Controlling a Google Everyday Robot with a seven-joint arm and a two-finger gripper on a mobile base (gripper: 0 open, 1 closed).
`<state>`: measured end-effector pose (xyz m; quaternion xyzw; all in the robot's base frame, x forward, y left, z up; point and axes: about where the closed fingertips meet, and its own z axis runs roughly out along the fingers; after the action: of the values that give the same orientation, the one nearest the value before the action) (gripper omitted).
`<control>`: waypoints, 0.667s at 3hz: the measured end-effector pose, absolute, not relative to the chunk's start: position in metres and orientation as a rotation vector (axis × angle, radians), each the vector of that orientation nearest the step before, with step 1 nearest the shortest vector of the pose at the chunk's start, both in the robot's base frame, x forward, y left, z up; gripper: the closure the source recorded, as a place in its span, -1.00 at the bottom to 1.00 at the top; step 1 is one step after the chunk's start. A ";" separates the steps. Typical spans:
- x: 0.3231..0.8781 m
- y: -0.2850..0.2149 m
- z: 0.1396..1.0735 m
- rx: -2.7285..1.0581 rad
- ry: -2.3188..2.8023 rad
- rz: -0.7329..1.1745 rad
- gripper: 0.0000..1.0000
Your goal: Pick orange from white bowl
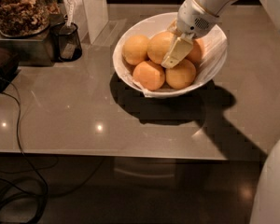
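Note:
The white bowl (130, 76) stands on the grey counter, right of centre, with a crinkled white liner. It holds several orange fruits. The orange (157, 45), the largest and palest one, lies in the middle at the back. Smaller, deeper orange fruits lie around it: one at the left (135, 49), one at the front (149, 74) and one at the front right (181, 74). My gripper (175, 54) reaches down into the bowl from the upper right. Its cream tip lies against the orange's right side, between it and the right-hand fruits.
A glass jar of nuts (18, 8) sits on a dark appliance at the far left, with a black mesh cup (67, 42) and a white upright box (94, 8) beside it. A black cable (18, 125) runs over the counter's left front edge. My white body (270, 185) shows at the bottom right.

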<state>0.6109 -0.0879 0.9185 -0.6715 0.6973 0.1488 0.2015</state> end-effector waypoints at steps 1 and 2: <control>0.611 -0.088 0.918 -1.876 1.948 0.416 0.63; 0.611 -0.088 0.919 -1.876 1.947 0.416 1.00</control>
<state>0.6109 -0.0878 0.9185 -0.6716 0.6972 0.1489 0.2016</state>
